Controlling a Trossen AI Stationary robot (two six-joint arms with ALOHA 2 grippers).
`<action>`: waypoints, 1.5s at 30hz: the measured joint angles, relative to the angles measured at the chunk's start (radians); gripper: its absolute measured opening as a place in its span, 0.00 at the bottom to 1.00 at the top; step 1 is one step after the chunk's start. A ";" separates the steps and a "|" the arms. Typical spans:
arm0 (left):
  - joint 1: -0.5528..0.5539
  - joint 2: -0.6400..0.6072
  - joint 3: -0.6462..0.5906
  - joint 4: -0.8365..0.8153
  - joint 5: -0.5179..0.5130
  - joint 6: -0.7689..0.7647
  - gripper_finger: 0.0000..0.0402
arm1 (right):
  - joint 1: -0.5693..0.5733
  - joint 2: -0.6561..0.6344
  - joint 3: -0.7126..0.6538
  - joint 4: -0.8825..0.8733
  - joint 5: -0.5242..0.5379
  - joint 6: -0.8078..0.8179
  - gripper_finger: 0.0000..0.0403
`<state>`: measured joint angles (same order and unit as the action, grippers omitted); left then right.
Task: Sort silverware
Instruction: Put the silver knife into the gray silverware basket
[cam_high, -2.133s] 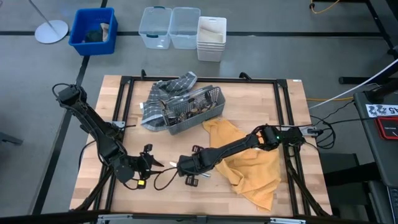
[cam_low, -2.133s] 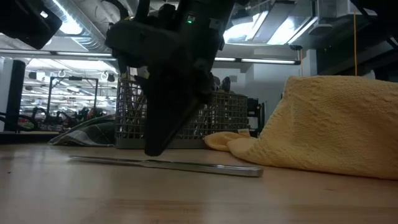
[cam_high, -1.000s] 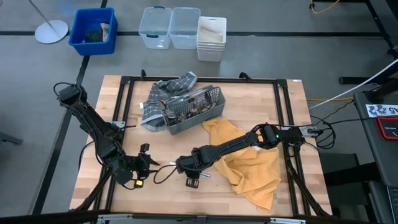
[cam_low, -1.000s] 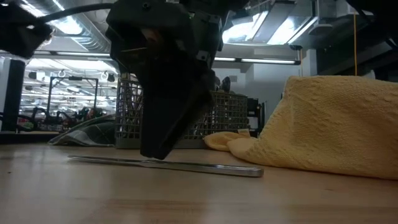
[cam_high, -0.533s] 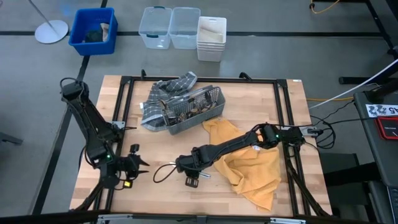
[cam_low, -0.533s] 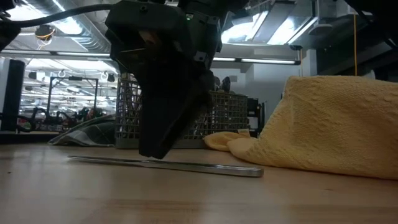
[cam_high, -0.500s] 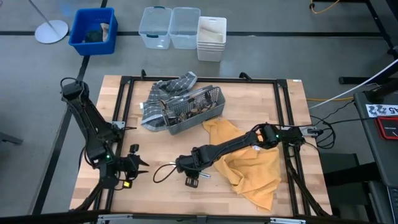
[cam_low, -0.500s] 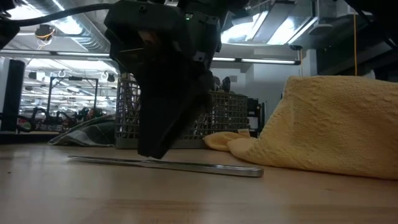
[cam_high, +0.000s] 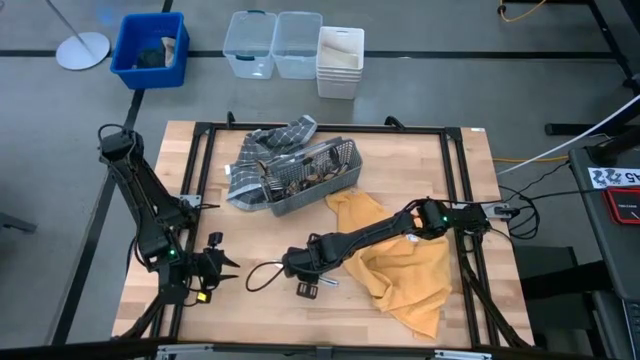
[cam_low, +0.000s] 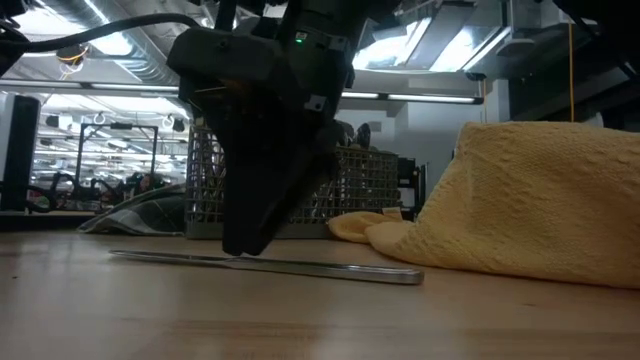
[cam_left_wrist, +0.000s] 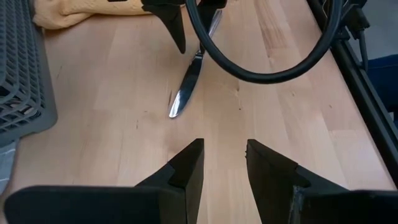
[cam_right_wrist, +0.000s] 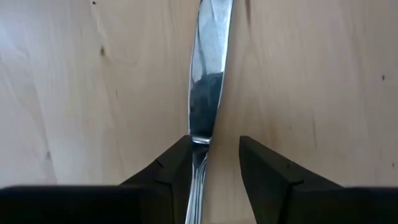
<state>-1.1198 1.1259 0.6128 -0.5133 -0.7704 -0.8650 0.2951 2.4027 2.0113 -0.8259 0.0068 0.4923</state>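
— Knife (cam_right_wrist: 205, 74) flat on the table (cam_high: 260, 310), right gripper (cam_right_wrist: 214, 163) straddling it, fingers spread and not yet pinching, I'd say lining up a grasp.
— And the left gripper (cam_left_wrist: 222, 163)?
— Parked nearby, fingers apart, empty. Rest of the silverware (cam_high: 300, 178) sits in the caddy (cam_high: 335, 155); which pieces, I can't tell

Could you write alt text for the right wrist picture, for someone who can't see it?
A shiny knife lies flat on a wooden table, its handle running between the right gripper's two open dark fingers.
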 joint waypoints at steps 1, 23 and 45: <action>0.000 0.000 0.000 0.000 0.000 0.000 0.27 | 0.000 0.000 0.000 -0.001 0.000 0.000 0.33; 0.000 0.001 0.000 0.000 -0.001 -0.018 0.27 | 0.043 0.005 -0.005 -0.014 0.002 0.039 0.33; 0.000 0.001 0.000 0.000 -0.004 -0.018 0.27 | 0.046 0.004 -0.028 0.002 -0.012 0.037 0.33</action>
<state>-1.1197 1.1267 0.6128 -0.5129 -0.7742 -0.8829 0.3412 2.4068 1.9837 -0.8236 -0.0050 0.5297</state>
